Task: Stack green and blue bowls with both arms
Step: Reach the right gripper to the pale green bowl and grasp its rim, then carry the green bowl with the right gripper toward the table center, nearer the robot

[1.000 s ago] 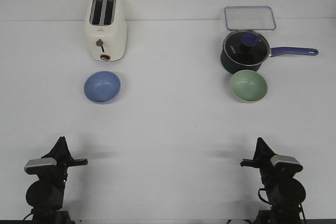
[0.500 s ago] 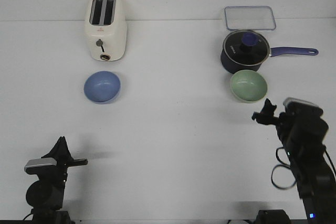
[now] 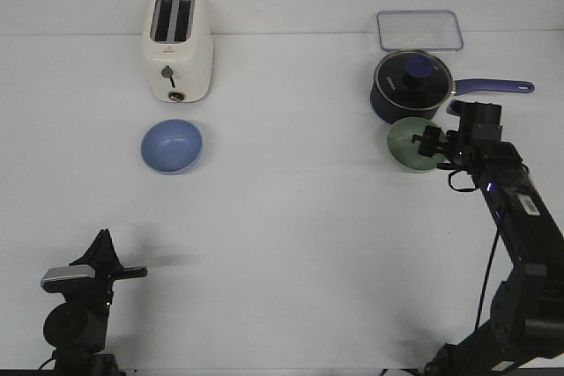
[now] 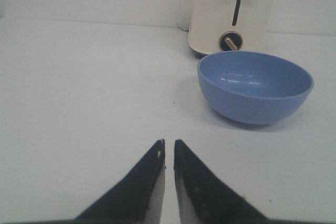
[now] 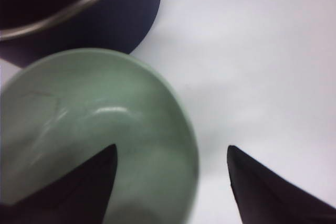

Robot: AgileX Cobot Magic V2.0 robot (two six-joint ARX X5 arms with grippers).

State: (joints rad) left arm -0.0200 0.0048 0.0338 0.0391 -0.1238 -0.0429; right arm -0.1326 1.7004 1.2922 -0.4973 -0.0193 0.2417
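The pale green bowl (image 3: 411, 143) stands on the white table just in front of the navy saucepan. My right gripper (image 3: 432, 140) is open and hangs over the bowl's right rim; in the right wrist view (image 5: 172, 150) one finger is over the bowl's inside (image 5: 94, 129) and the other is over the table outside the rim. The blue bowl (image 3: 172, 144) stands at the left in front of the toaster, and it also shows in the left wrist view (image 4: 255, 86). My left gripper (image 4: 168, 142) is shut and empty, low at the front left (image 3: 137, 271), well short of the blue bowl.
A cream toaster (image 3: 177, 46) stands behind the blue bowl. A navy saucepan (image 3: 411, 85) with a glass lid and a long handle pointing right nearly touches the green bowl. A clear lidded box (image 3: 419, 30) lies at the back right.
My right arm has reached forward from the front right to the green bowl, with its jaws open over the rim. The left arm and both bowls have not moved.
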